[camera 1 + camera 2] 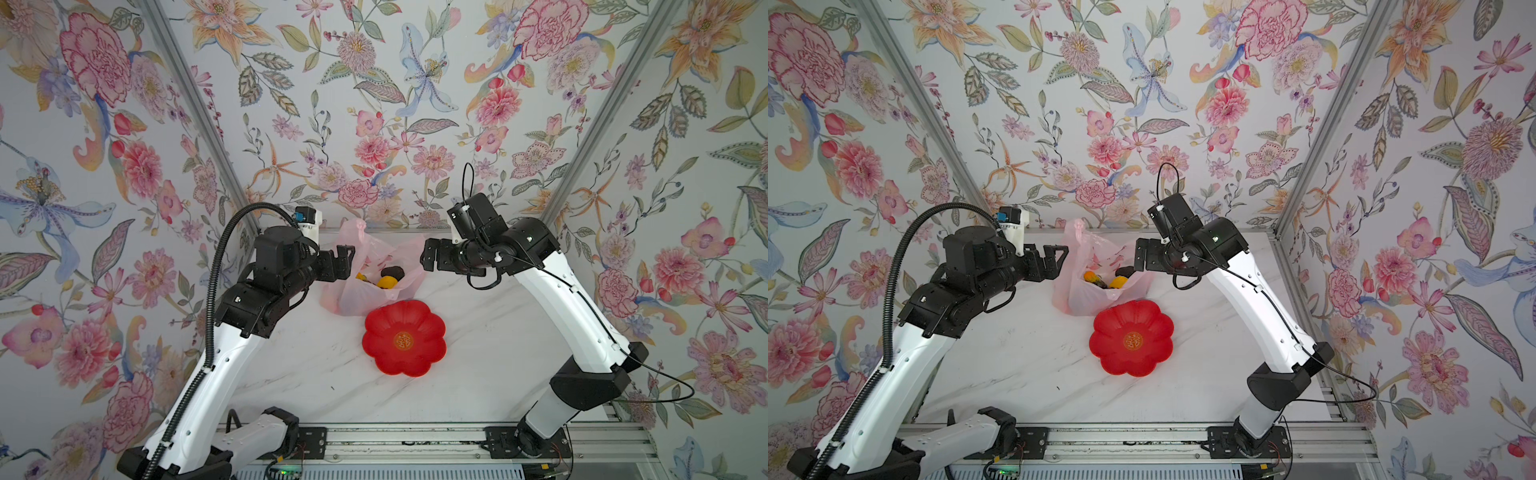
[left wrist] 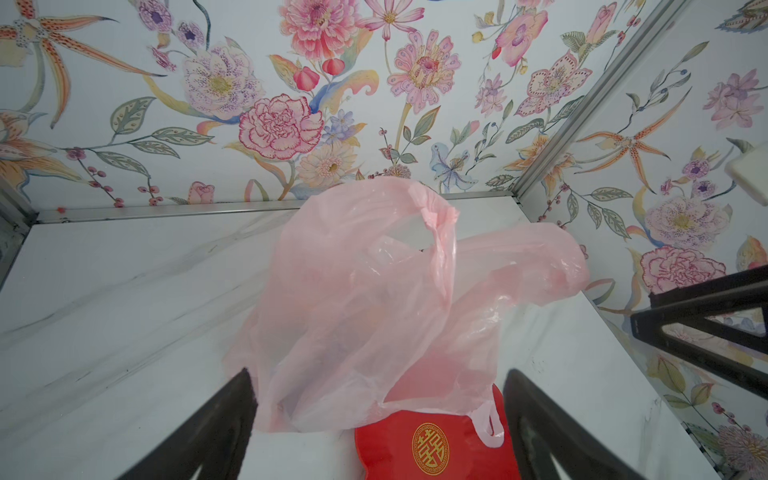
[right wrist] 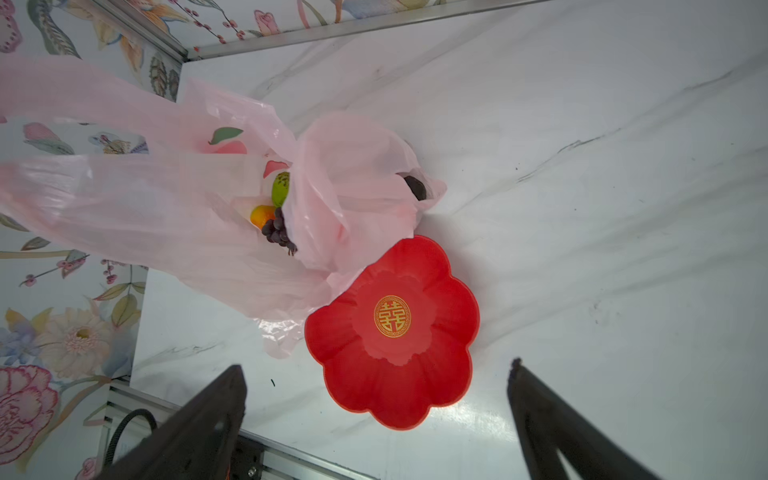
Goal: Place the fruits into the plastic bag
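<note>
Right wrist view. The plastic bag (image 3: 166, 199) lies slumped on the table (image 3: 582, 208) with its mouth gaping. Inside it show a grape bunch (image 3: 279, 232), a green ball (image 3: 281, 189) and a mango (image 3: 262, 215). An avocado (image 3: 415, 187) sits apart from these, in a fold close to the bag's edge. The plate (image 3: 395, 365) is bare, and a corner of the bag touches its rim.

In both top views the bag stands at the centre of the frame, just above the plate, with the fruits (image 1: 388, 282) visible through its mouth. The left gripper (image 1: 348, 262) hangs at the bag's left edge with its jaws spread wide and nothing gripped. Whether a finger brushes the film cannot be told. The right gripper (image 1: 426, 255) hangs at the bag's right edge, also spread wide and empty.

The task appears essentially complete, so the hazards concern the load.
- With neither handle held, the thin film may sag or tip, and the round, glossy fruits would roll toward the mouth.
- The avocado near the edge seems the likeliest to escape.
- A finger that snags the film while pulling away could drag the bag over or spill what is in it.
</note>
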`<action>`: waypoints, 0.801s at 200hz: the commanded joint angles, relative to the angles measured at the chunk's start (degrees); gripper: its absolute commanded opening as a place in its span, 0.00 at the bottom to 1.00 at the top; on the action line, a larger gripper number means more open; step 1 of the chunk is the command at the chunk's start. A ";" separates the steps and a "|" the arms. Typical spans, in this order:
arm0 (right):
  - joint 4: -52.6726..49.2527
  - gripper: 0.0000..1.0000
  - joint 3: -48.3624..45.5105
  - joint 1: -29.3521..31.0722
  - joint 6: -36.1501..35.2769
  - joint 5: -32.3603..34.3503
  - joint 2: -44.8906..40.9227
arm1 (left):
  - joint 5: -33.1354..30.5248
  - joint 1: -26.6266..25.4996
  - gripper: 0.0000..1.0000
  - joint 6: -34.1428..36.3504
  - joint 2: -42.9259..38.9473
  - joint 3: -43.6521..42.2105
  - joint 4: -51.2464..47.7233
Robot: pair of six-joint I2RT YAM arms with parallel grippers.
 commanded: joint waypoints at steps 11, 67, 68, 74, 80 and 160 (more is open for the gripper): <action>-5.87 0.99 -2.53 1.48 2.96 10.03 -3.88 | -6.67 -1.09 0.94 0.19 -2.68 -1.20 -4.07; -10.81 0.99 -3.03 0.95 4.18 22.95 -11.96 | -11.99 -1.32 0.94 -0.36 -4.87 -2.10 -6.89; -10.93 0.99 -3.08 0.98 4.26 23.18 -12.09 | -12.06 -1.31 0.94 -0.24 -4.78 -2.02 -6.93; -11.53 0.99 -3.64 0.93 4.49 24.77 -13.18 | -12.67 -1.33 0.94 0.00 -4.48 -1.73 -6.97; -11.88 0.99 -4.59 0.87 4.79 26.03 -14.48 | -13.37 -1.29 0.94 0.20 -4.34 -1.47 -7.06; 6.29 0.99 -32.73 -8.05 -5.56 38.09 -42.91 | -23.16 -1.03 0.99 -1.83 -10.49 -8.75 -4.01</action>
